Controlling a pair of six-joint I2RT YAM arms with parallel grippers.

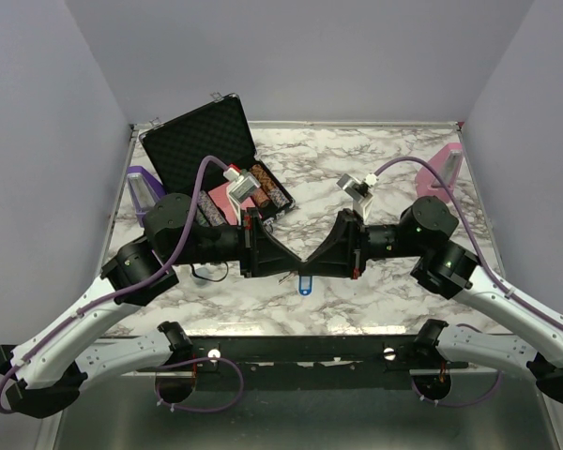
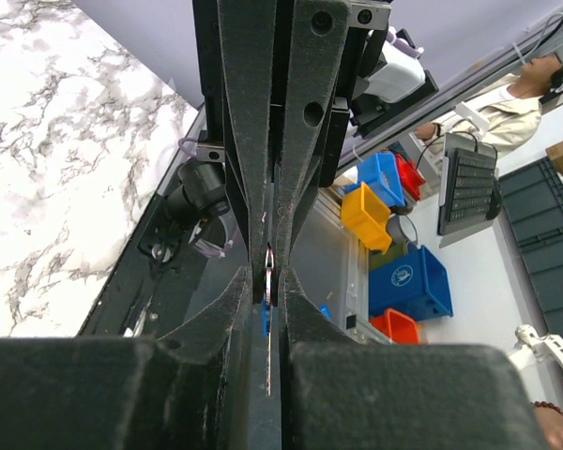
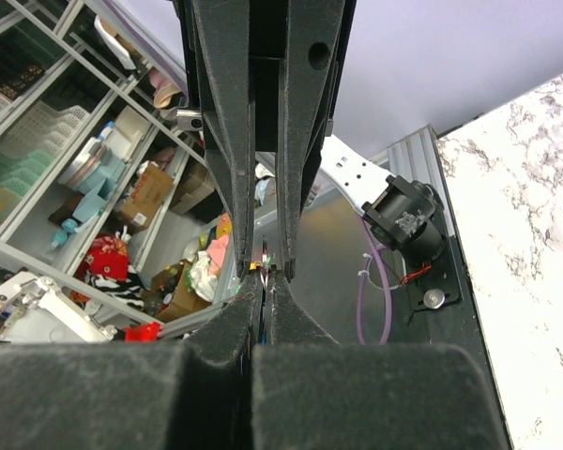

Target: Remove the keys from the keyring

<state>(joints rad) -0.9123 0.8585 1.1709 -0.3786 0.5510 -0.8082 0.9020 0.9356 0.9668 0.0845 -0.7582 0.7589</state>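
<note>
The keyring [image 1: 306, 286] hangs in the air at the spot where the two claws meet tip to tip, its blue oval tag dangling just under them and clear of the marble table [image 1: 385, 295]. In the left wrist view its thin metal ring [image 2: 269, 262] sits edge-on right at the fingertips, with a sliver of blue showing in the gap just behind it.

The left claw [image 1: 296, 265] is drawn in to a narrow slit and pinches the keyring at its tip. The right claw [image 1: 311, 264] faces it from the other side, jaws pressed fully together; what they grip is too small to tell. The key itself can be picked out, angled out below the claws to the left of the blue tag.

Both claws lie level, nose to nose. Beyond the left claw and off to its outer side stands the open black case [image 1: 202, 141], rows of poker chips [image 1: 267, 187] in its tray. Further left of it is a purple object [image 1: 143, 187]; beyond the right claw, near the far corner, is a pink one [image 1: 443, 164].
</note>
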